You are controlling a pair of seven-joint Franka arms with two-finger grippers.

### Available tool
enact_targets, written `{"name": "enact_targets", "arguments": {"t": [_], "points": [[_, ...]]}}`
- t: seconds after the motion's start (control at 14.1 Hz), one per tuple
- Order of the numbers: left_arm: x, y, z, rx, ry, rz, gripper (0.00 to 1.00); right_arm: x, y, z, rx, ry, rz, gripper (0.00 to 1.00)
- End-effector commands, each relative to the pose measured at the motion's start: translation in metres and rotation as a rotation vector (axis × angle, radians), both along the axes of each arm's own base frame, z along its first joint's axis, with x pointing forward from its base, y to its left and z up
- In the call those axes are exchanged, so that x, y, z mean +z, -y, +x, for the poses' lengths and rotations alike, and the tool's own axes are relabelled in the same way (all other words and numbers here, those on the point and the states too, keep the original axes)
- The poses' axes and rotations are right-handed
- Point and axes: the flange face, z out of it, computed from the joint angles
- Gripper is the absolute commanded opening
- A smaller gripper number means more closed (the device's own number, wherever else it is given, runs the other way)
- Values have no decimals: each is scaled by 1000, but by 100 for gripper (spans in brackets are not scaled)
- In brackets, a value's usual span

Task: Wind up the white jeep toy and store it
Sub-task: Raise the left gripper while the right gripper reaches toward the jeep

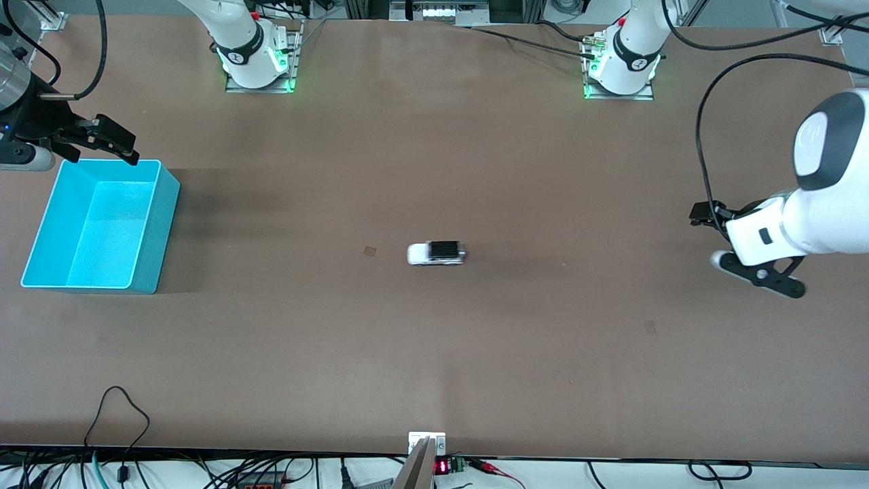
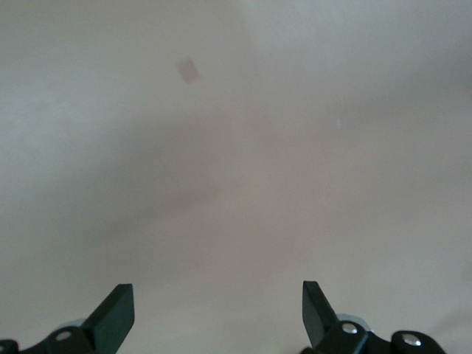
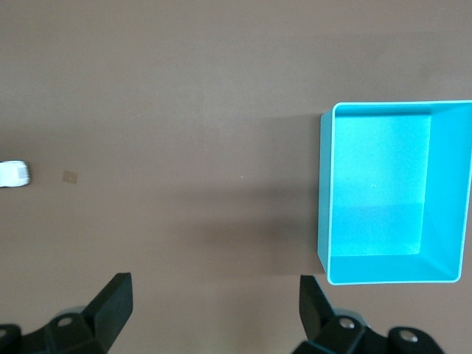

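Observation:
The white jeep toy (image 1: 436,252), with a black roof panel, stands on the brown table near its middle. Its end also shows at the edge of the right wrist view (image 3: 13,174). The cyan bin (image 1: 159,224) is empty and stands at the right arm's end of the table; it shows in the right wrist view too (image 3: 324,199). My right gripper (image 1: 102,157) is open and empty, over the bin's rim on the side toward the robots' bases (image 3: 215,306). My left gripper (image 1: 699,216) is open and empty over bare table at the left arm's end (image 2: 217,310), well apart from the jeep.
A small tape mark (image 1: 369,250) lies beside the jeep toward the bin. Another mark (image 1: 650,327) lies nearer the front camera toward the left arm's end. Cables run along the table's front edge (image 1: 122,407).

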Motion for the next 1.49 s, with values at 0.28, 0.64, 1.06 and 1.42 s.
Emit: {"name": "enact_targets", "arguments": {"t": [0.28, 0.64, 1.06, 1.42], "points": [[47, -12, -76, 428, 335, 8, 100, 5, 0, 1, 14, 7, -3, 100], [49, -11, -93, 285, 241, 21, 100, 5, 1, 1, 14, 7, -3, 100], [56, -3, -96, 268, 210, 27, 100, -3, 1, 5, 209, -10, 0, 100], [65, 11, -96, 247, 208, 26, 100, -55, -8, 24, 626, -118, 37, 100]]}}
